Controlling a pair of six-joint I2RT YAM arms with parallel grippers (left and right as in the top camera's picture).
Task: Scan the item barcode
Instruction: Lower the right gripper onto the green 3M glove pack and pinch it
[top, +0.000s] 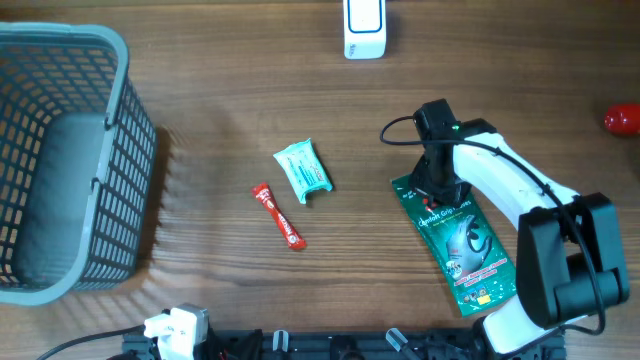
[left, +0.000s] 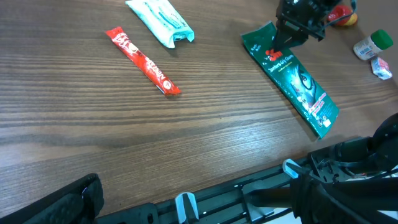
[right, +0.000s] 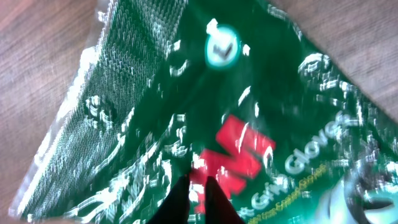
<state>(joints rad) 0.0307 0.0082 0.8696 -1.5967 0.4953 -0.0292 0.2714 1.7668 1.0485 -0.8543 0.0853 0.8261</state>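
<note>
The right hand (right: 198, 198), narrowed to a thin pinch on the green glove packet (top: 462, 245) lying flat on the worktop (top: 220, 120) directly beneath it, may hold only slippery film, so the packet could slip free when lifted.

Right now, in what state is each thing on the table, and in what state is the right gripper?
basket: upright, empty.
glove packet: lying flat, pinched near one end.
right gripper: shut on the glove packet.
red stick: lying flat, untouched.
mint packet: lying flat, untouched.
</note>
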